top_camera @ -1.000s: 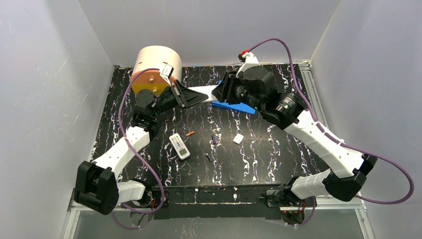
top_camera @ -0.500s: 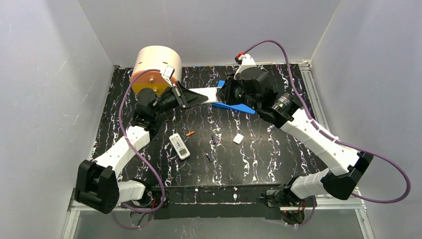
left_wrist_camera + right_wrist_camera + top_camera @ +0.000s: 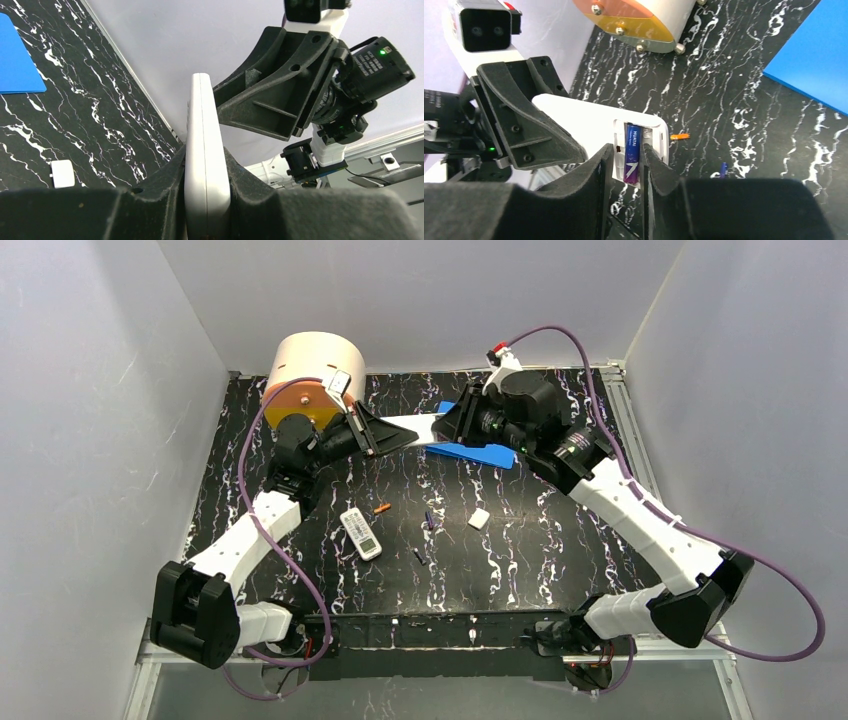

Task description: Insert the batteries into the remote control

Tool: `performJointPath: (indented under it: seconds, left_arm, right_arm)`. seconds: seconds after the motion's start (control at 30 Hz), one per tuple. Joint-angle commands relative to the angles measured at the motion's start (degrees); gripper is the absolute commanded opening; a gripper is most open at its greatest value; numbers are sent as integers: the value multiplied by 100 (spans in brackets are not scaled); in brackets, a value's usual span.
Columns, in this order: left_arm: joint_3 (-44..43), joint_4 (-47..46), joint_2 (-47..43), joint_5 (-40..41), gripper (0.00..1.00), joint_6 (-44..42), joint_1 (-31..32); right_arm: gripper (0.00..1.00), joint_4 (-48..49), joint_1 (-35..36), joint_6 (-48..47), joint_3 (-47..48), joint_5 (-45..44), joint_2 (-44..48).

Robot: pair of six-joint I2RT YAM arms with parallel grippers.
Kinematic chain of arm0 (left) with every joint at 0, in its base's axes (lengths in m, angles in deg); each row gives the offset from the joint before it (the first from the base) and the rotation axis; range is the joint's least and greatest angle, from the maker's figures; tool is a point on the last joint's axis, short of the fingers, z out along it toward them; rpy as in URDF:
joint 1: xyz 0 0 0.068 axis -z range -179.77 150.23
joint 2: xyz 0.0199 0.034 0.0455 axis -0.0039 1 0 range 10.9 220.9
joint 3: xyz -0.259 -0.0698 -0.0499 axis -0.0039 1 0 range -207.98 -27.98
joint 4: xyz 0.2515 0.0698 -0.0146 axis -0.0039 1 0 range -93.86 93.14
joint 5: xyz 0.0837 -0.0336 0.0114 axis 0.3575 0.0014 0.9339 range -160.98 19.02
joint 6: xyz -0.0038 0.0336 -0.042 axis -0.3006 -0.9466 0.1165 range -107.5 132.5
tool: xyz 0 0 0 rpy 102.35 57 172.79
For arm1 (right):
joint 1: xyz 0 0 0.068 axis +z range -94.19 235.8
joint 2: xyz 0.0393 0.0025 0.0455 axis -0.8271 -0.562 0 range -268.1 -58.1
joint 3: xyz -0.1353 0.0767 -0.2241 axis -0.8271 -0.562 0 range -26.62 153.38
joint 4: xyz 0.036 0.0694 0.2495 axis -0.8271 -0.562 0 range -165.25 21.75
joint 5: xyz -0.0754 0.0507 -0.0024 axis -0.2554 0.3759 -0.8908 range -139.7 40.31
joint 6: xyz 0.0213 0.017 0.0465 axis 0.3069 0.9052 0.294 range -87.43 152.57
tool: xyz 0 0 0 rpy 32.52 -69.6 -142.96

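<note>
My left gripper (image 3: 206, 165) is shut on a white remote control (image 3: 205, 150), held raised above the back of the table (image 3: 415, 425). Its open battery bay faces my right gripper (image 3: 627, 150). A purple battery (image 3: 631, 152) lies in that bay between the right fingers, which stand slightly apart with a gap on the left side. Loose on the table lie an orange battery (image 3: 381, 508), a purple battery (image 3: 429, 521) and a dark battery (image 3: 418, 554). A second remote (image 3: 361, 533) lies near them.
A small white cover (image 3: 479, 519) lies right of the loose batteries. A blue mat (image 3: 480, 450) lies under the right wrist. A white and orange drum (image 3: 313, 375) stands at the back left. White walls close in three sides.
The right wrist moved in towards the remote's end, then eased back to the right a little. The left arm and the remote have stayed still.
</note>
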Motion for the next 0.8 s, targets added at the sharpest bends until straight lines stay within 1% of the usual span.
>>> performJointPath:
  seconds: [0.0,0.1,0.23,0.27,0.43,0.6,0.77]
  left_arm:
    - [-458,-480,-52,-362,0,145,79]
    - [-460,-479,-40,-358,0,174,85]
    - [-435,-437,-40,-305,0,185,85]
    - [-443,-404,-40,-285,0,188,79]
    - [-478,-117,-54,-132,0,216,80]
    - [-480,-102,20,-108,0,579,80]
    - [-494,-94,3,-75,0,755,78]
  right_arm:
    - [32,473,-194,460,-371,906,97]
    - [25,570,-246,443,-457,929,151]
    - [13,418,-261,243,-411,684,189]
    - [12,418,-260,196,-418,618,214]
    - [11,410,-262,-113,-465,53,394]
    - [11,1051,-257,-339,-600,-140,581]
    - [11,1406,-253,-409,-642,-228,548]
